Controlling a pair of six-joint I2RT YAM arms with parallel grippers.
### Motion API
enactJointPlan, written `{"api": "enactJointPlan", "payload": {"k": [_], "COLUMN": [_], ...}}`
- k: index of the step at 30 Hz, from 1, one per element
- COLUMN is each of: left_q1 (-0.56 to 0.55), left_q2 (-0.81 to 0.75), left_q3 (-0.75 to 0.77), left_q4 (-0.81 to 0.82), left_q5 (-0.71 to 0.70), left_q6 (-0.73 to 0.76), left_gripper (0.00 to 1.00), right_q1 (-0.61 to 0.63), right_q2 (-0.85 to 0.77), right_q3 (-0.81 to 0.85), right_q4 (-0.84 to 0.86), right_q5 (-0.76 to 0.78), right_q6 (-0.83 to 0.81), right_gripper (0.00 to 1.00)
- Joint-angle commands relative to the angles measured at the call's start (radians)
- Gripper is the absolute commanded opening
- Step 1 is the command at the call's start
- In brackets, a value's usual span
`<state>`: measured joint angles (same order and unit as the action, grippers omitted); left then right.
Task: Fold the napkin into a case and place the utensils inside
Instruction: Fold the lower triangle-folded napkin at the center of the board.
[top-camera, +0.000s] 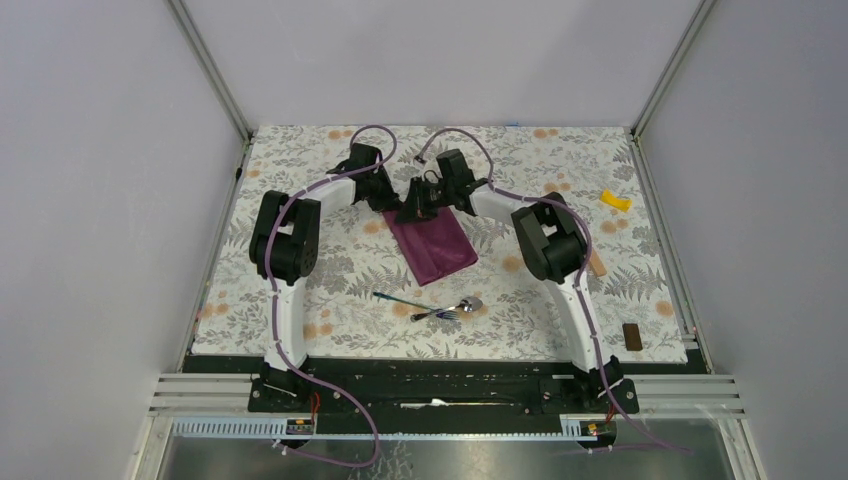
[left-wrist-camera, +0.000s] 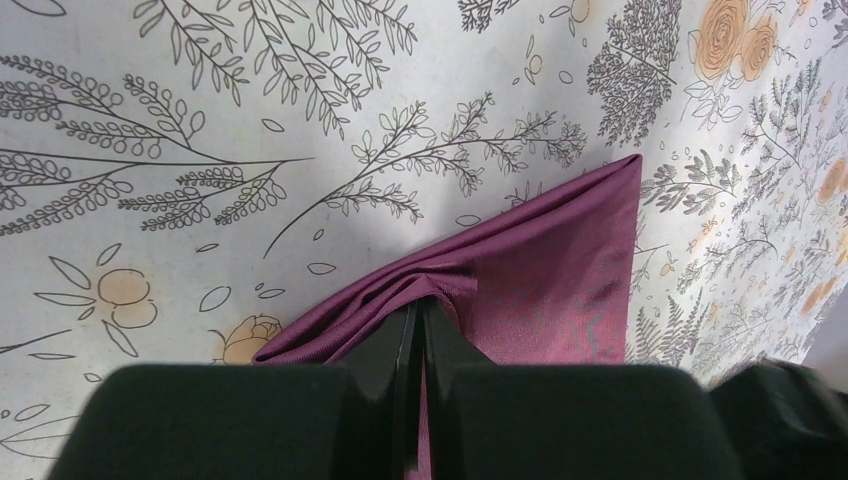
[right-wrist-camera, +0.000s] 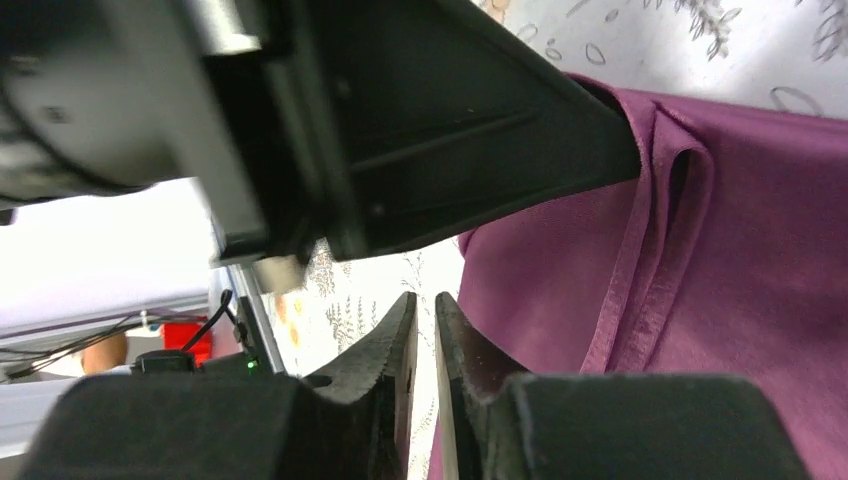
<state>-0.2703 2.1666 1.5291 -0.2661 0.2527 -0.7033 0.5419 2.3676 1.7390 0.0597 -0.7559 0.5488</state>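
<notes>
Dark purple cloth, thin and soft with a faint sheen: the napkin (top-camera: 435, 248) lies on the floral tablecloth (top-camera: 300, 200) as a partly folded oblong. Its long axis runs from the far centre of the table toward the near right.

Both grippers meet at its far end. The left gripper (left-wrist-camera: 417, 312) is clamped on a bunched fold there. In the left wrist view, pleats converge into its fingertips, and the rest of the cloth spreads flat to the right of them. The right gripper (right-wrist-camera: 427, 310) stands just beside it, its serrated fingers drawn almost together with a thin gap between. Whether a cloth edge sits in that gap cannot be told. From those fingers the napkin lies to the right, with a raised hem running along it.

The shiny metal spoon (top-camera: 462, 305) and the bluish handled piece (top-camera: 398, 298) lie at an angle to one another on the near side of the napkin. They are apart from it, between it and the arm bases.

Judgement: the case is not yet formed. The coming move depends on the held far end staying in place while the right gripper moves along the long axis toward the near end. The left arm has the sure hold. Fabric this limp is likely to sag or slip out of line.
</notes>
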Motion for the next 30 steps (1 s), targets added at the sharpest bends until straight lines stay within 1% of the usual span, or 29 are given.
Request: {"api": "enactJointPlan", "payload": {"k": [1, 3, 5, 8, 13, 22, 30], "left_q1": [0.007, 0.006, 0.007, 0.006, 0.011, 0.017, 0.020], "left_q2": [0.008, 0.011, 0.014, 0.017, 0.019, 0.028, 0.037], "left_q3": [-0.010, -0.008, -0.006, -0.005, -0.010, -0.005, -0.001], "left_q4": [0.045, 0.044, 0.045, 0.045, 0.042, 0.042, 0.041], "left_q5": [0.007, 0.008, 0.011, 0.008, 0.003, 0.005, 0.007], "left_q6": [0.011, 0.009, 0.007, 0.009, 0.013, 0.016, 0.017], "left_gripper": [0.05, 0.05, 0.05, 0.04, 0.04, 0.04, 0.04], "right_q1": [0.020, 0.022, 0.027, 0.032, 0.032, 0.041, 0.066], "right_q2": [0.076, 0.116, 0.139, 0.136, 0.069, -0.081, -0.202], "right_q3": [0.076, 0.115, 0.129, 0.102, -0.024, -0.236, -0.466], "right_q4": [0.059, 0.037, 0.007, -0.011, -0.012, 0.005, 0.082], "right_q5": [-0.102, -0.126, -0.128, -0.130, -0.131, -0.145, -0.145], "right_q6": [0.053, 0.064, 0.057, 0.048, 0.034, 0.010, 0.033], "right_gripper": [0.18, 0.18, 0.20, 0.23, 0.25, 0.26, 0.26]}}
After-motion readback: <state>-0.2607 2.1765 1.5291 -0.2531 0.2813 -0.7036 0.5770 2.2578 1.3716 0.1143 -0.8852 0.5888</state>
